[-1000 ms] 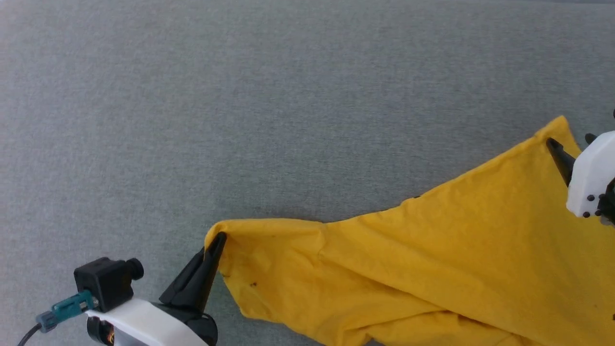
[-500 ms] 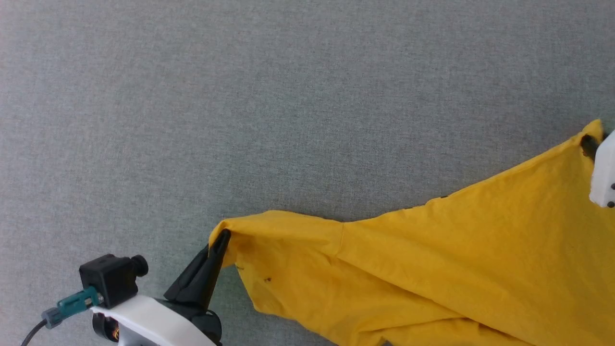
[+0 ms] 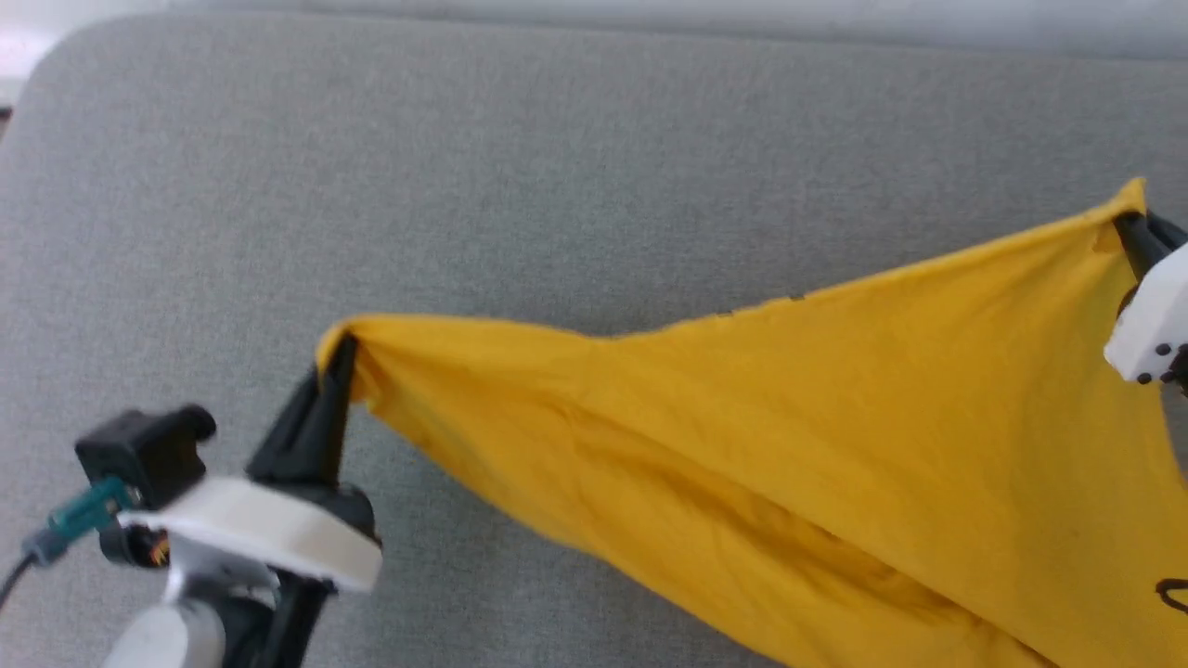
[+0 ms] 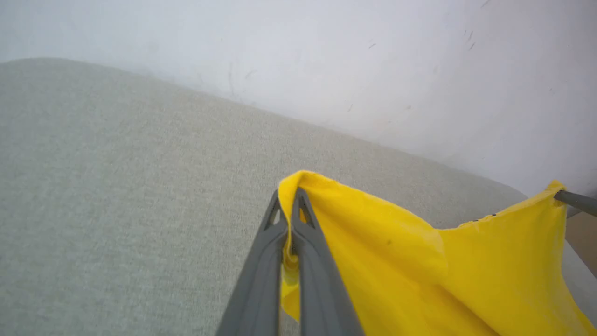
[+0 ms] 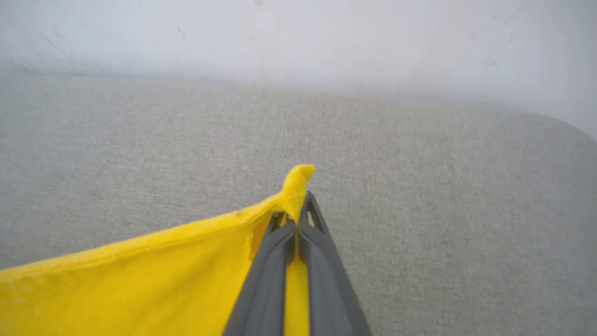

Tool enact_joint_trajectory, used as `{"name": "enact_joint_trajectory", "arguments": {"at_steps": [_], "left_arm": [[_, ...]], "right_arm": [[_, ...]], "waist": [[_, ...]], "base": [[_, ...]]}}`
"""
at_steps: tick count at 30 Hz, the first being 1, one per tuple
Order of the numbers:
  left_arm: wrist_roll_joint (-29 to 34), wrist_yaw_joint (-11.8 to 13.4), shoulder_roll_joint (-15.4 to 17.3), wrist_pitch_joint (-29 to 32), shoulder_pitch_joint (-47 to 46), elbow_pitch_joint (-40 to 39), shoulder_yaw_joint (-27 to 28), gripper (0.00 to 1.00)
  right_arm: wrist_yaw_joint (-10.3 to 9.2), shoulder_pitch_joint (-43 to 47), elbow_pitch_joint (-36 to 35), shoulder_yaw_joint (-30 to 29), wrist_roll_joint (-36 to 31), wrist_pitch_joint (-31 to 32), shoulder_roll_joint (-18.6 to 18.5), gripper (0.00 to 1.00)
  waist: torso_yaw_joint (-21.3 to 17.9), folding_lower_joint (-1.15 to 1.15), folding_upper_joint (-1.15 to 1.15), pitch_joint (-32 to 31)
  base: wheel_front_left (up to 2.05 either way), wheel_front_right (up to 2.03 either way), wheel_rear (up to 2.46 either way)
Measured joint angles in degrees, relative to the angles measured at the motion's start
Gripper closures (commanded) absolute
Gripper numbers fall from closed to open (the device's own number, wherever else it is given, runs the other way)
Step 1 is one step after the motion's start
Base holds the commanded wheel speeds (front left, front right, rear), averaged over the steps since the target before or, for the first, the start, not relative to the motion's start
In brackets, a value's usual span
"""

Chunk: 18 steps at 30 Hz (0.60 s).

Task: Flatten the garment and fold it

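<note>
1. Garment [image 3: 835, 417]: yellow T-shirt stretched between both hands over the grey fabric-covered counter [image 3: 557, 167]. Its top edge runs taut from lower left to far right in the head view.
2. Left hand [image 3: 342, 353]: clenched on one bunched corner, with cloth pinched between its fingers [image 4: 261, 261].
3. Right hand [image 3: 1134, 232]: clamped on the opposite corner; a small yellow tip pokes past its fingertips [image 5: 322, 242].
4. Cloth sags in soft folds toward the lower right, with a bit of black print [image 3: 1174, 594] at the frame edge.
5. Pale wall [image 4: 373, 56] stands behind the counter.
</note>
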Motion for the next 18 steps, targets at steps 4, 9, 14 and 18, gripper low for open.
{"name": "enact_joint_trajectory", "arguments": {"at_steps": [4, 9, 14, 18], "left_arm": [[3.5, 1.3, 0.6, -0.5, -7.6, 3.0, 1.0, 1.0], [7.3, 0.9, 2.8, 0.2, -18.8, 6.4, 0.6, 1.0], [9.9, -0.4, 4.4, 1.1, -29.4, 10.2, 0.3, 1.0], [11.5, -1.1, 5.3, 1.1, -36.9, 13.5, 0.3, 1.0]], "right_arm": [[0.01, -0.6, -1.8, 0.1, 0.0, -3.7, 1.8, 1.0], [0.0, -5.3, -2.6, 1.3, 0.1, -7.3, 4.0, 1.0], [0.0, -10.4, -2.0, 3.0, 0.1, -9.9, 4.4, 1.0], [0.0, -14.3, -1.2, 4.5, 0.9, -10.3, 4.5, 1.0]], "waist": [[-1.2, 0.0, 0.0, -3.6], [-3.0, -0.01, 0.0, -8.1], [-5.0, -0.01, 0.0, -12.3], [-6.6, -0.01, 0.0, -15.4]], "base": [[0.0, 0.0, 0.0], [0.0, 0.0, 0.0], [0.0, 0.0, 0.0], [0.0, 0.0, 0.0]]}}
